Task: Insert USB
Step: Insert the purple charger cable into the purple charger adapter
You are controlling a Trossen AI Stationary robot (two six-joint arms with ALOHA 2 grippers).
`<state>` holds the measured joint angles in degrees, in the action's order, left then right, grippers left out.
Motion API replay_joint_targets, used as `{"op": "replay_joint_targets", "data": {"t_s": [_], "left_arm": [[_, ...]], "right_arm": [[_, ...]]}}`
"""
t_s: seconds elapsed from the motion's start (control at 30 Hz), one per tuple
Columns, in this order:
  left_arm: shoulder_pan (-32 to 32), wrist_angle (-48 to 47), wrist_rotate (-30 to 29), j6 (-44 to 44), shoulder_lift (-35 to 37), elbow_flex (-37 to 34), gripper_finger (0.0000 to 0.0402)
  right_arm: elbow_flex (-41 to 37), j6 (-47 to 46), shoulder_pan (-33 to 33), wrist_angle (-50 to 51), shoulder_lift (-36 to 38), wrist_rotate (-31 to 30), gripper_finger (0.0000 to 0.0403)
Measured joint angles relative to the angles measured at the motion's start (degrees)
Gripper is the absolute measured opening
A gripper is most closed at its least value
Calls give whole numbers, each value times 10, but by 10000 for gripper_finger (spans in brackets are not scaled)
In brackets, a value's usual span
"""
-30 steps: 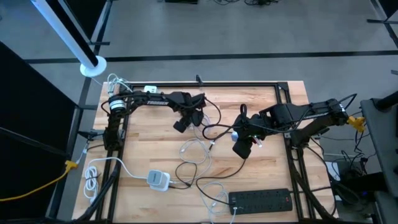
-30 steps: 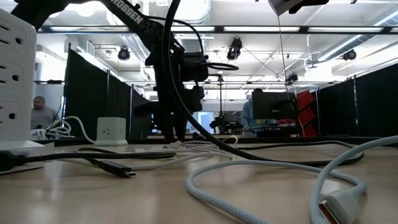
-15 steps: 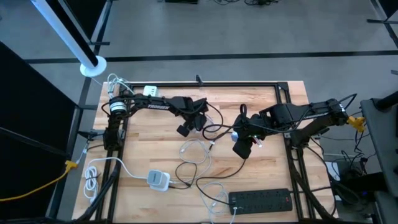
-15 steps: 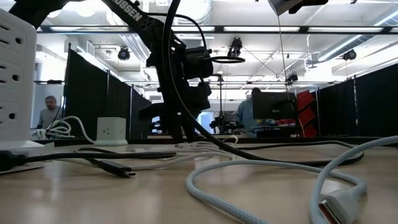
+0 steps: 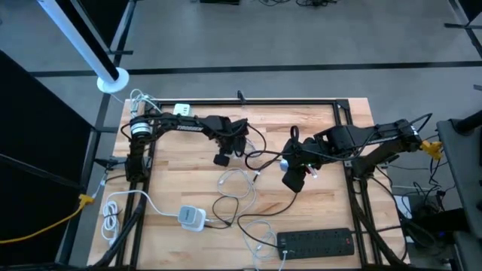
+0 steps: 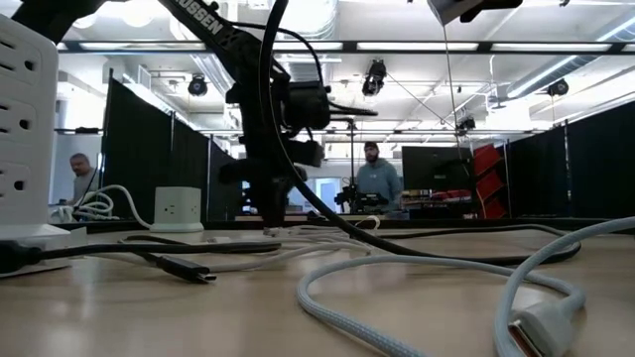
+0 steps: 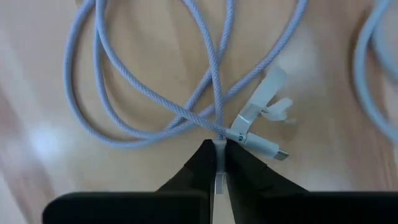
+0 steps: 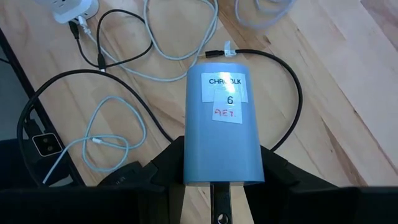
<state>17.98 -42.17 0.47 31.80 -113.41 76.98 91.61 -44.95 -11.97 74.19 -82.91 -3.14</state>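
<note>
From above, the left arm is reaching across the desk (image 5: 173, 165) with its elbow bent, and the left gripper (image 5: 223, 157) is pointing down over the pale braided cable (image 5: 235, 183), whose loops are lying just below it. The right gripper (image 5: 295, 179) is hanging beside it, out toward mid-desk, carrying a blue-grey power bank (image 5: 293, 178) at the end of a folded arm.

At desk height, the left gripper (image 6: 273, 213) is standing almost upright with its tips nearly touching the wood, white cable loops trailing beside it.

Through the left wrist camera, the fingers (image 7: 202, 163) are pressing together on the white plug at one end of the cable; the plug at its other end is lying free to one side. The cable is looking soft and light, so it is likely to flop; this hold on the stiff plug body should probably steer better.

Through the right wrist camera, the right gripper's fingers are clamping the power bank (image 8: 224, 121), which is looking rigid, smooth and possibly slippery.
</note>
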Motion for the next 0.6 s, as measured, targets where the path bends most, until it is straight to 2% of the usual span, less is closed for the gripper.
{"op": "replay_joint_targets", "data": {"t_s": [0.2,0.47,0.6], "left_arm": [[16,-57,-43,-25,23,-3,13],[20,-29,-49,-42,29,-75,15],[20,-13,-51,-68,29,-97,50]], "right_arm": [[0,-4,-1,0,0,0,115],[0,3,-1,1,0,0,115],[0,11,-1,1,0,-1,115]]}}
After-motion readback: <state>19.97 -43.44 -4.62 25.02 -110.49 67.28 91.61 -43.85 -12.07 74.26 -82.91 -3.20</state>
